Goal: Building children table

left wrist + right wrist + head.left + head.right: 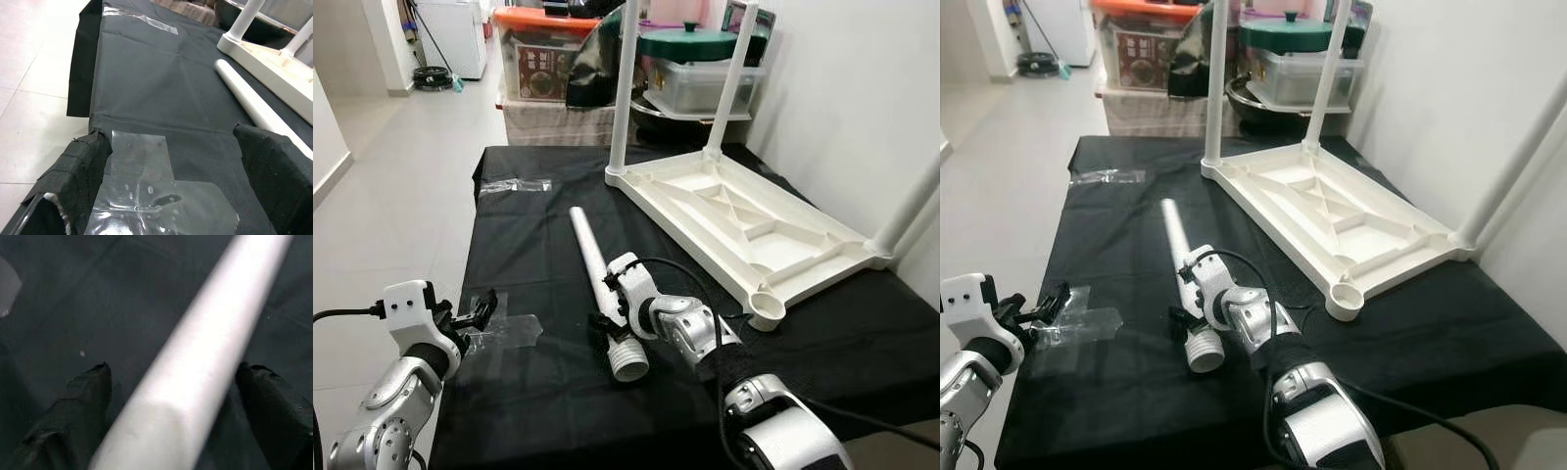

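- While three legs stand screwed into the upturned tabletop (744, 220), the fourth leg (599, 276) lies loose just beside it on the black cloth (548, 392).
- Right gripper (612, 328) straddles the leg near its threaded end, jaws open, not yet clamped.
- Left gripper (171, 181) hovers open over a plastic wrapper (146, 196), further from the tabletop.
- Judged step: grasping the last leg. Next: close, lift, carry the threaded end to the empty socket (766, 308).
- Storage bins (543, 59) and tiled floor (401, 166) lie beyond.

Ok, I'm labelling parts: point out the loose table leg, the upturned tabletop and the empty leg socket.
loose table leg (588, 247), left eye view, mid shaft
upturned tabletop (822, 258), left eye view, ribbed underside
empty leg socket (766, 308), left eye view, rim
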Tool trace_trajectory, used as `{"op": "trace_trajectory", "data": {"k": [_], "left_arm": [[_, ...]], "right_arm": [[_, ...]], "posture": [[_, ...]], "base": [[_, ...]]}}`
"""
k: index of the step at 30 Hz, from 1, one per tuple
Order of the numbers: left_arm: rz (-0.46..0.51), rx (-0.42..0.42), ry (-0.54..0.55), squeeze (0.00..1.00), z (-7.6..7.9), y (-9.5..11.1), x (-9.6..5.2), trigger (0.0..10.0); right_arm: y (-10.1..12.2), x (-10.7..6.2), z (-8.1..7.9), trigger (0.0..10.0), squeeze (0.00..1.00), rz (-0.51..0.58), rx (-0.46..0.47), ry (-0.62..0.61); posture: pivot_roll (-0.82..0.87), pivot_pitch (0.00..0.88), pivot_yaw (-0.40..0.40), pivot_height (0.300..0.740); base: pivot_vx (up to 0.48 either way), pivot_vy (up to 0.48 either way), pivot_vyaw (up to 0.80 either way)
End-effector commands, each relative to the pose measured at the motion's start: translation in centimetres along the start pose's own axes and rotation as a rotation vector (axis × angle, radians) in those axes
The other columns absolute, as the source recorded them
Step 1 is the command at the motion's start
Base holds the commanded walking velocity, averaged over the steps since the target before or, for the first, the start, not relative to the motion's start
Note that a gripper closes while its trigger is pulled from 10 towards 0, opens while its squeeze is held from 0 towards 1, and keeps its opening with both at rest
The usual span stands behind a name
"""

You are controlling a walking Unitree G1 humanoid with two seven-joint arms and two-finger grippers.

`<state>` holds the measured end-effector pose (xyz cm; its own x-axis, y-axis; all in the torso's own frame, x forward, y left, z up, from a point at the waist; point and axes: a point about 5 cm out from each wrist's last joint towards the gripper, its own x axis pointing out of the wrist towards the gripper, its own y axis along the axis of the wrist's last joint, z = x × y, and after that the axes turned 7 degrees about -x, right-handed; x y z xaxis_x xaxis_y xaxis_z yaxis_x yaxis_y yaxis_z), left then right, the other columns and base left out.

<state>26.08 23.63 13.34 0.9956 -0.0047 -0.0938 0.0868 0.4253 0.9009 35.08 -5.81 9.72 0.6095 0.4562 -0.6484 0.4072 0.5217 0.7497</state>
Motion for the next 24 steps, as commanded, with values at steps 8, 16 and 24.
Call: {"op": "trace_trajectory", "data": {"k": [8, 16, 24], "left_arm": [[-0.014, 0.001, 0.015, 0.00, 0.1, -0.4, 0.2, 10.0], [-0.011, -0.001, 0.017, 0.00, 0.1, -0.2, 0.3, 10.0], [0.031, -0.079, -0.007, 0.00, 0.2, 0.5, 0.2, 10.0]], "right_arm": [[-3.3, 0.0, 0.5, 0.0, 0.00, -0.158, 0.000, 0.042], [-1.4, -0.8, 1.0, 0.0, 0.00, -0.050, 0.021, 0.089], [3.5, -3.0, 1.6, 0.0, 0.00, 0.242, 0.013, 0.168]], "posture": [[0.04, 0.000, -0.118, 0.740], [0.04, 0.000, -0.111, 0.740], [0.05, 0.000, -0.106, 0.740]], "base": [[0.000, 0.000, 0.00], [0.000, 0.000, 0.00], [0.000, 0.000, 0.00]]}}
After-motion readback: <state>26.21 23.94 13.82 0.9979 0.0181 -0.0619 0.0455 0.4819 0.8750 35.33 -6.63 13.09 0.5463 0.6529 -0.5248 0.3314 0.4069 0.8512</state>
